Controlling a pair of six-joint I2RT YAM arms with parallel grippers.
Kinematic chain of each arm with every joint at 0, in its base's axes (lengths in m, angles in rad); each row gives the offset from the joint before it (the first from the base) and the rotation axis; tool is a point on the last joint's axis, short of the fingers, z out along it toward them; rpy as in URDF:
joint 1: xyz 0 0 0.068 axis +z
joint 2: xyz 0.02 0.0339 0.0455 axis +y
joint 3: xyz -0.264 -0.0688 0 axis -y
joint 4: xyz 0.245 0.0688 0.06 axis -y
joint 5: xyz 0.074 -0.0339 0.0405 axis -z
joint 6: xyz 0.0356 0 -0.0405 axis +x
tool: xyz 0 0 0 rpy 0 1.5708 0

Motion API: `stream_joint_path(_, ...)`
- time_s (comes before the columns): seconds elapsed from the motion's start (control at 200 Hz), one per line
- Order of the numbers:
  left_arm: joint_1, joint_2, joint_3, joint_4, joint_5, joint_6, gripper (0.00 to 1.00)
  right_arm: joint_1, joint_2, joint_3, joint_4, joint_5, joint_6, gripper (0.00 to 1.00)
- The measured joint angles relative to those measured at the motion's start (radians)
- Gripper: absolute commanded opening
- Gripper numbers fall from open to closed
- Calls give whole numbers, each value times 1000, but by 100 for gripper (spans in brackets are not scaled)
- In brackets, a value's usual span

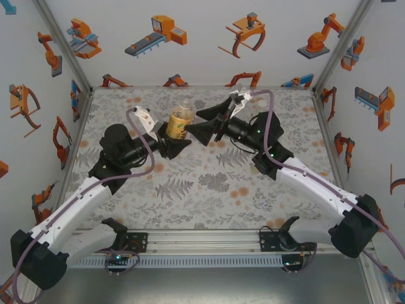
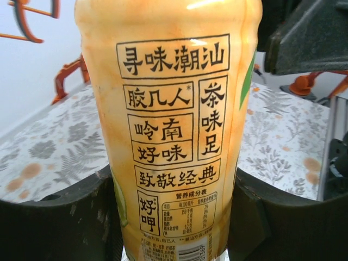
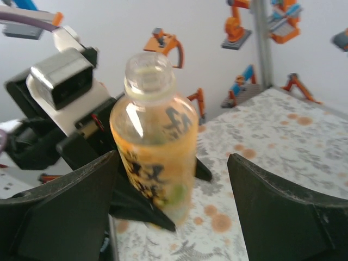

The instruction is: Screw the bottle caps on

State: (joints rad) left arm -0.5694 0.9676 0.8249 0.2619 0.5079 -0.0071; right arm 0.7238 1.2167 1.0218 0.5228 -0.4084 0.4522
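above cloth (image 1: pixel 209 183), left tool (image 1: pixel 172 140) clamps one amber bottle (image 1: pixel 180 120); right tool (image 3: pixel 173 179) seemingly spread.

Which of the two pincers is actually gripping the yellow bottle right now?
The left pincer: its fingers press against both sides of the yellow bottle. The right pincer stands open, fingers wide apart.

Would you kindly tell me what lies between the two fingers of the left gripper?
The amber bottle, upright; in the left wrist view both fingers press against its sides, with nothing else between them.
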Motion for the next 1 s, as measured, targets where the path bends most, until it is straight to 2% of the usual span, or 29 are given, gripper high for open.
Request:
stream_joint_path(0.285,117,-25,109,-203,-15,72,24,-34,-49,76,-377,190,-132,69)
stream_joint_path(0.506,196,-5,122,-233,16,78,0,-114,-37,73,-623,281,-128,64)
stream_joint_path(0.906,262,24,89,-229,71,36,0,-282,61,4,-979,384,-39,53)
stream_joint_path(1.001,262,23,89,-233,76,36,0,-301,89,-34,-1028,400,-28,46)
